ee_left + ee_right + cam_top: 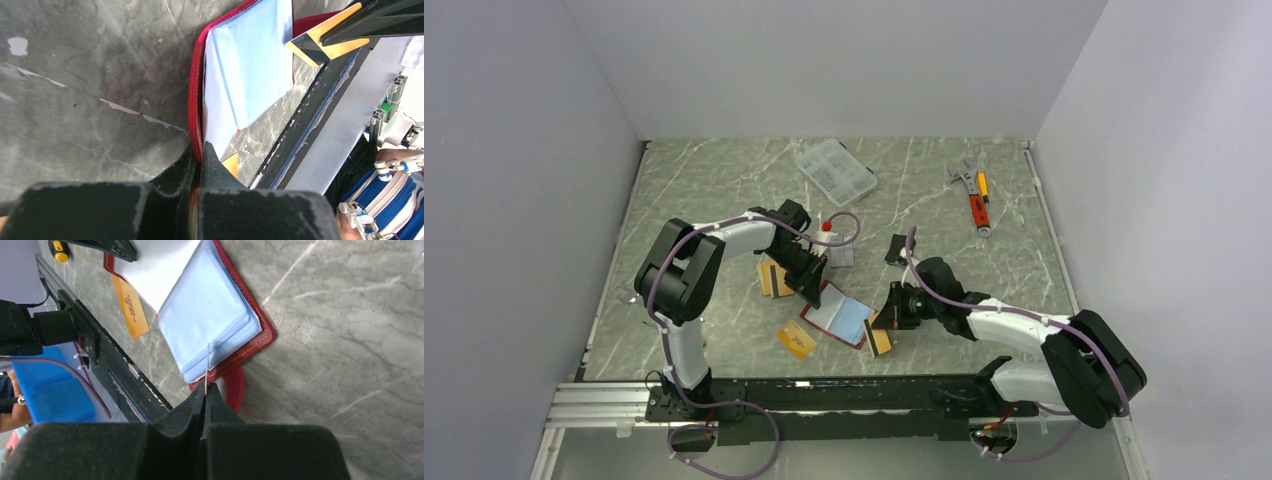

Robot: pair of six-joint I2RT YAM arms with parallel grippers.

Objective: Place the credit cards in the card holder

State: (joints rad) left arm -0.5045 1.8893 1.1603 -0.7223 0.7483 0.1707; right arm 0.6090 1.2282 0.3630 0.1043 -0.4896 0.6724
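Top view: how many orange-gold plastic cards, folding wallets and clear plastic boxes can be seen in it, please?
Orange-gold plastic cards: 4
Folding wallets: 2, the open red card holder and the small black wallet
Clear plastic compartment box: 1
Total: 7

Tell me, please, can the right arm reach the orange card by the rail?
Probably not yet: the right gripper is shut on a striped card, and the card holder lies between.

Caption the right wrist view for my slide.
Right gripper pinches a thin plastic card edge-on at the light blue sleeves of the open red leather-like card holder.
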